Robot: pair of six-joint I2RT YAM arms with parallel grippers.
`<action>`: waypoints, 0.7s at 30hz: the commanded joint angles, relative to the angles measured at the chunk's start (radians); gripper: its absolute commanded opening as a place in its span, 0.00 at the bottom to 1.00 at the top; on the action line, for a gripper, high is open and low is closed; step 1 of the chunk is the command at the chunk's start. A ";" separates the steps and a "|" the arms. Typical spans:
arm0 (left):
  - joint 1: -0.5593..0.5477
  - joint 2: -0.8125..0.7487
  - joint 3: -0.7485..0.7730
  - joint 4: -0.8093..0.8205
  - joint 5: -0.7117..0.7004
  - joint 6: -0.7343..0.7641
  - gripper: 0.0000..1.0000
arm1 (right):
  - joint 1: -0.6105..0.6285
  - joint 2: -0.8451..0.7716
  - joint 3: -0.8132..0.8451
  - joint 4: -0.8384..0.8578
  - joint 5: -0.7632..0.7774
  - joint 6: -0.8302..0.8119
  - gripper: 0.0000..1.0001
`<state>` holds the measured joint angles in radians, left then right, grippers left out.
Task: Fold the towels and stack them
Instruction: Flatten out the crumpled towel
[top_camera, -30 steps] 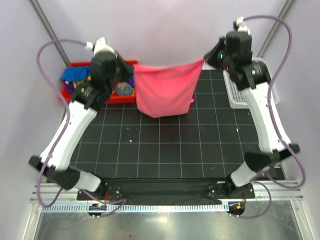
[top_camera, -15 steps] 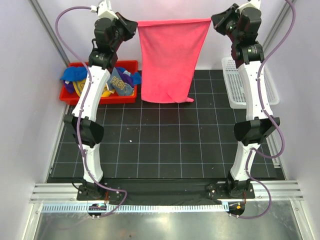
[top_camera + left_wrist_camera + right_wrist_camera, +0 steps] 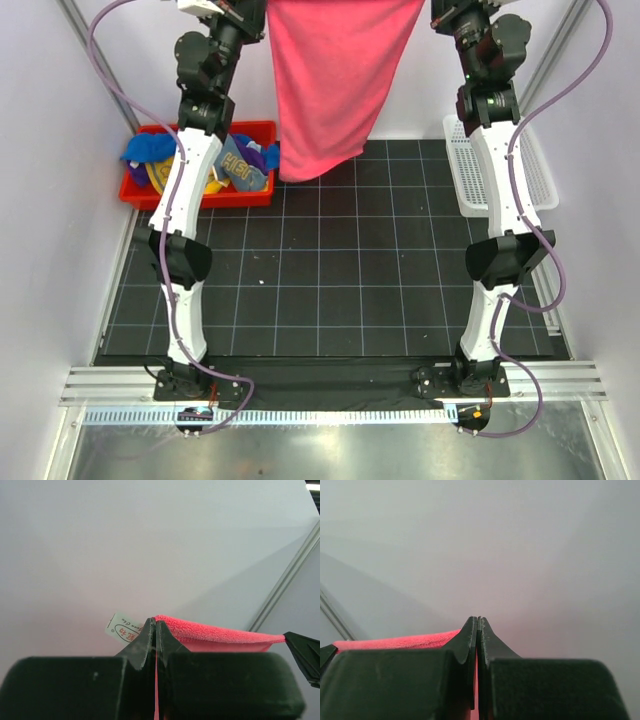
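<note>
Hoisting the hot pink towel (image 3: 330,90) high, both arms stood nearly straight up at the far side of the worktop (image 3: 330,290). The left gripper (image 3: 155,622) was clenched on 1 top corner, with a white care label (image 3: 122,628) poking out beside it. The right gripper (image 3: 478,619) was pinched tight on the other top corner. Between them the top edge ran taut and level, left to right. The cloth hung as a flat sheet, its long axis pointing straight down, and its lower hem slanted a little, the left corner lowest. That hem hung over the worktop's far edge, just beside the red bin (image 3: 240,198) where the spare towels (image 3: 150,150) waited. Whether it brushed the surface could not be told.

This looked like the spread-out step, with 0 folds made. The next move probably called for both arms to come down and forward together, holding the tension so the hem landed first and the sheet lay flat.
</note>
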<state>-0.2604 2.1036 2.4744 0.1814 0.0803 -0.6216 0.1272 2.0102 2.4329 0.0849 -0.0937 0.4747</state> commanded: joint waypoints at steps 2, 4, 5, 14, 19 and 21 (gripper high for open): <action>0.010 0.041 0.035 0.115 -0.005 0.025 0.00 | -0.003 0.016 0.040 0.114 -0.006 -0.025 0.01; 0.010 0.056 0.037 0.121 -0.001 0.028 0.00 | -0.003 0.012 0.028 0.115 -0.005 -0.031 0.01; 0.010 0.061 0.040 0.122 -0.002 0.028 0.00 | -0.003 0.009 0.019 0.125 -0.001 -0.036 0.01; 0.009 0.047 0.011 0.162 0.032 0.022 0.00 | -0.003 -0.049 -0.083 0.179 -0.004 -0.047 0.01; -0.005 -0.104 -0.138 0.185 0.068 0.031 0.00 | -0.003 -0.138 -0.164 0.165 -0.054 -0.042 0.01; -0.016 -0.166 -0.259 0.207 0.084 0.042 0.00 | -0.003 -0.243 -0.280 0.176 -0.063 -0.048 0.01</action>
<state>-0.2642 2.0861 2.2925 0.2871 0.1257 -0.6125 0.1268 1.9633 2.2337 0.1787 -0.1261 0.4458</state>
